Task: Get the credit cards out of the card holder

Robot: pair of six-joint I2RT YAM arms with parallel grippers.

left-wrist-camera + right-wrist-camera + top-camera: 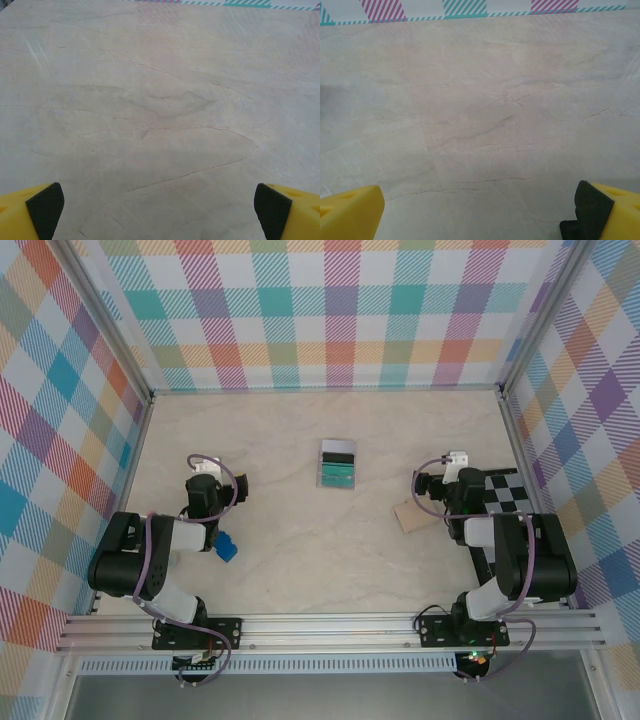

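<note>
The credit cards (338, 464), teal-green and grey, lie together in the middle of the bench (290, 575). The tan square lies flat apart from them, beside the right gripper (477, 210). That gripper and the left gripper (159, 205) are both spread wide and empty.

A small blue block (228, 547) is seen near-left on the marble table (320, 570); a black-and-white checkered mat (506, 486) is laid at right.

Credit cards (338, 464) – teal + grey, flat, table ctr, tan square well apart, to right
</note>
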